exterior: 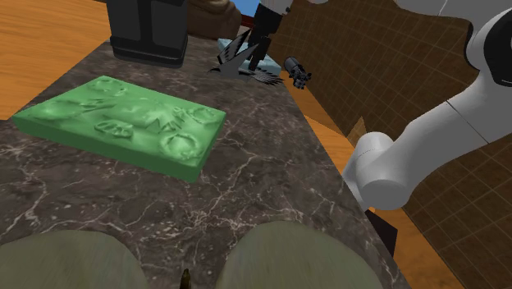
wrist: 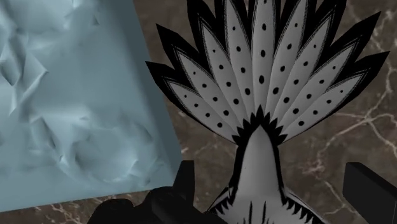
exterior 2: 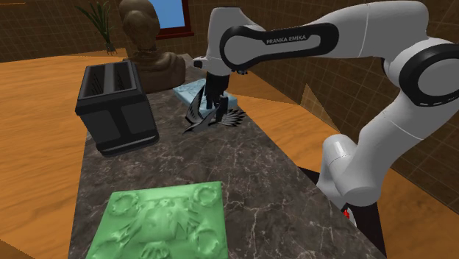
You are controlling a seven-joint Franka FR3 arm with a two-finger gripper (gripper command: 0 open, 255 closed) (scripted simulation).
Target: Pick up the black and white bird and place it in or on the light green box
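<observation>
Straddling the black-and-white bird (wrist: 261, 83) beside the pale blue box (wrist: 70, 95), our gripper (wrist: 270, 167) stands apart, untouching; next we should close.

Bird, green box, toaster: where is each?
Bird (wrist: 261, 83): wrist view, fanned tail feathers.
Green box (exterior: 123, 123): shoulder view, embossed top.
Toaster (exterior 2: 121, 118): second exterior view, side wall.

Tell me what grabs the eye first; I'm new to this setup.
A black-and-white bird with a fanned tail sits between the fingers of the open claw, beside a pale blue box. A green box lies on the veined counter, a black toaster beyond it in the shoulder view.
</observation>
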